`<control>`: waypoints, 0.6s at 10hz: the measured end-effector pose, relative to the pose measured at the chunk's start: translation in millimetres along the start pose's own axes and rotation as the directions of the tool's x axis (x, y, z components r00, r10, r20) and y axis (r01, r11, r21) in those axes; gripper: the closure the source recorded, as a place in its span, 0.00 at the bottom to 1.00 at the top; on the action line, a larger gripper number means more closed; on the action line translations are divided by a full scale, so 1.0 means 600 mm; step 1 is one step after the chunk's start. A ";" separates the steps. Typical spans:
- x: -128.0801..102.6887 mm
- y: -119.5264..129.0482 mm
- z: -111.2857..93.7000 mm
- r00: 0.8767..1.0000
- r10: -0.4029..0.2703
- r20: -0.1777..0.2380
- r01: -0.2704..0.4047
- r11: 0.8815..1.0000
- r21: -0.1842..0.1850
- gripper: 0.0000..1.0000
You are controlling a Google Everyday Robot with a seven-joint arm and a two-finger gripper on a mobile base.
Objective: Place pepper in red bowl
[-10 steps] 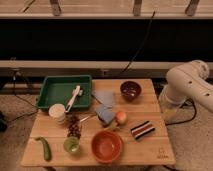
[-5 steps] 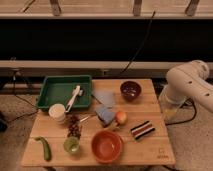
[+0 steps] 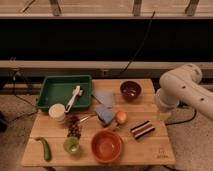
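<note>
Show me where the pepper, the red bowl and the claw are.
pepper (image 3: pixel 45 148): camera view, middle of its body.
red bowl (image 3: pixel 106 146): camera view, bare glossy inside.
claw (image 3: pixel 163 116): camera view, lower end, under the white arm (image 3: pixel 182 82) beside the table's (image 3: pixel 150 150) right edge.

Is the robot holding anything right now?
Nothing that shows. The pepper lies alone at the table's front left corner. The white arm is by the right edge, and its gripper is out of sight there.

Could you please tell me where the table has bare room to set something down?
Bare: front right corner, beyond the red bowl and striped object; left edge between white cup and pepper. Crowded: centre. Gripper out of sight; arm at right edge.
</note>
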 end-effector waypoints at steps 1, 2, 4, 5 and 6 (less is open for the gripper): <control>-0.051 0.003 0.001 0.999 -0.045 0.012 0.045 0.999 0.002 0.35; -0.092 0.003 0.003 0.996 -0.086 0.021 0.086 0.996 0.003 0.35; -0.166 0.000 0.005 0.986 -0.166 0.033 0.166 0.986 0.006 0.35; -0.221 -0.003 0.007 0.973 -0.227 0.043 0.227 0.974 0.011 0.35; -0.261 -0.004 0.010 0.960 -0.275 0.052 0.275 0.961 0.014 0.35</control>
